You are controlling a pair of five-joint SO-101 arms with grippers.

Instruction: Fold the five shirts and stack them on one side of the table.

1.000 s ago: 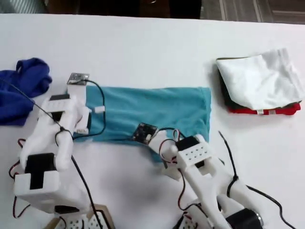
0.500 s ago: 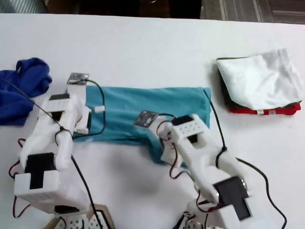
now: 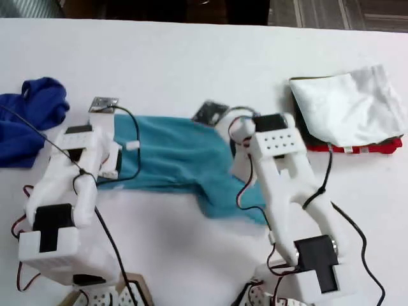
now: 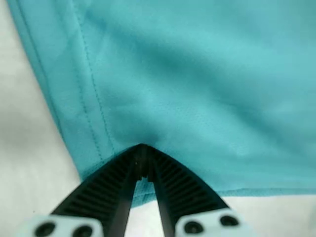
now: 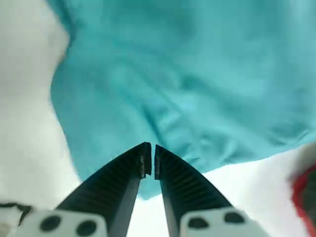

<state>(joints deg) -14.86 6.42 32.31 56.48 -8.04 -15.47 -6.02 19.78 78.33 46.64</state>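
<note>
A teal shirt (image 3: 172, 153) lies across the middle of the table, its right part bunched. My left gripper (image 4: 143, 165) is shut on the teal shirt (image 4: 197, 74) at its hemmed left edge, low on the table. My right gripper (image 5: 148, 160) is empty, just over the teal shirt (image 5: 187, 84) near its right edge, under the right arm (image 3: 274, 143). A crumpled blue shirt (image 3: 29, 115) sits at the far left. Folded shirts (image 3: 347, 108) are stacked at the right, white on top, red at the bottom.
The left arm (image 3: 70, 185) stands over the shirt's left end. Cables loop over the teal fabric by both wrists. Bare white table (image 3: 191, 57) stretches along the back. A red edge of the stack (image 5: 307, 197) shows close beside the right gripper.
My right gripper has swung from the shirt's front edge toward the back right, passing over the teal fabric. The left arm has kept still.
</note>
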